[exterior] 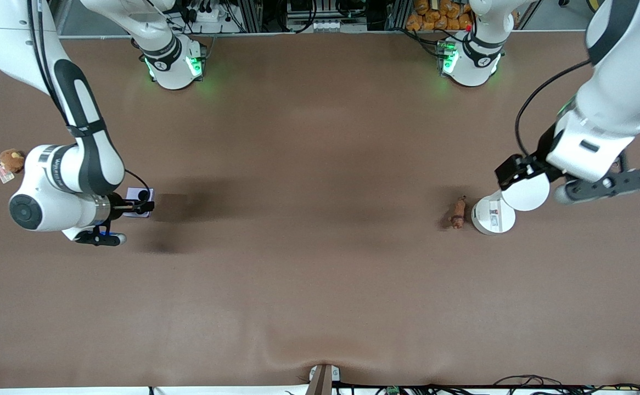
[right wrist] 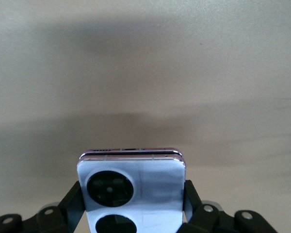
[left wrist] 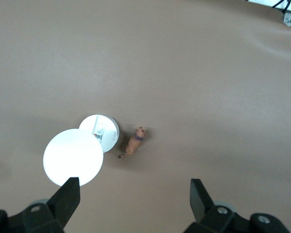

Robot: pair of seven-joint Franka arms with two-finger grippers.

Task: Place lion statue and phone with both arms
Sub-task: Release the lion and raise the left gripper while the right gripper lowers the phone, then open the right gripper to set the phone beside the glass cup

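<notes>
My right gripper (exterior: 143, 207) sits low at the right arm's end of the table, clamped on the phone (exterior: 138, 195). In the right wrist view the phone (right wrist: 132, 191) fills the space between my fingers (right wrist: 190, 196), one dark pad pressed on each of its side edges, its lavender face with the two black camera circles turned up toward my wrist and its folded edge pointing out away from the palm. It does not rest on the table (exterior: 320, 263) but hangs above it.

My left gripper (left wrist: 135, 194) hangs in the air at the left arm's end of the table, fingers (left wrist: 68, 196) spread wide apart and holding nothing. The lion (left wrist: 134, 143) lies on the table below me, out ahead of the gap between my fingertips and well clear of both, so it is not between my jaws. From the front the lion (exterior: 457, 213) lies just beside a white round puck (exterior: 493, 216), apart from it, on the side toward the right arm's end. A second white disc (exterior: 526, 191) shows just above the puck.

A brown plush (exterior: 11, 161) with a tag lies at the table edge near my right arm.
</notes>
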